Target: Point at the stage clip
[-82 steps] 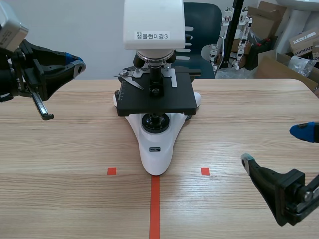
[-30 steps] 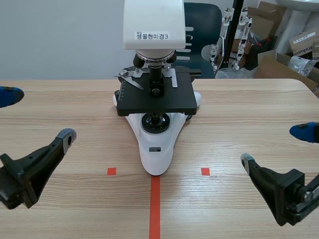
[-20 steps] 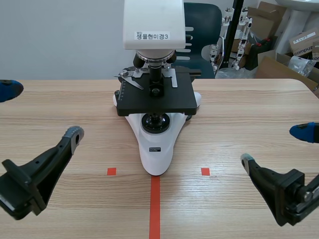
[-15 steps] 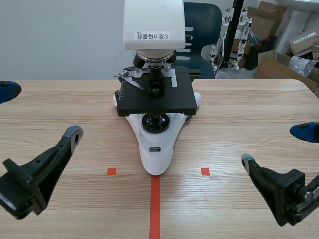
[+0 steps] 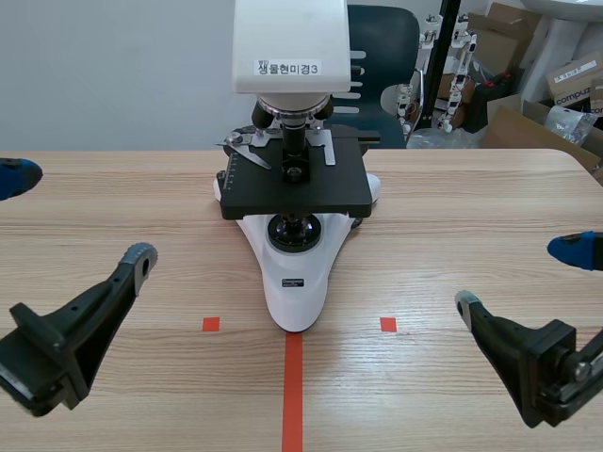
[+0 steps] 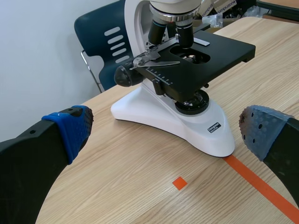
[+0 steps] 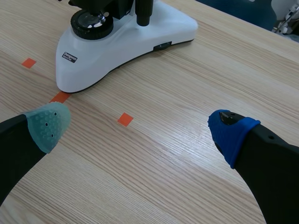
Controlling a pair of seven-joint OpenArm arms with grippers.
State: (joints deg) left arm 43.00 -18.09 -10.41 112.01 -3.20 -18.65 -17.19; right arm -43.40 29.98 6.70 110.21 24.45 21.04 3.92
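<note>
Shiny silver metal, thin and bent like a little arm: that is the stage clip (image 5: 247,151). It lies on the flat black stage (image 5: 311,193) of the smooth white microscope (image 5: 294,282), on the side nearer the left gripper (image 5: 77,217). That gripper hangs high, well apart from the microscope. Its fingers are spread wide and hold nothing, so it is probably just waiting. The right gripper (image 5: 520,276), on the microscope's other side, is spread wide too.

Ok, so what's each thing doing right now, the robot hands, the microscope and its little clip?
left gripper: open, holding nothing.
right gripper: open, holding nothing.
microscope: standing upright on the table, between the two arms.
stage clip: lying on the black stage, no gripper near it.
</note>
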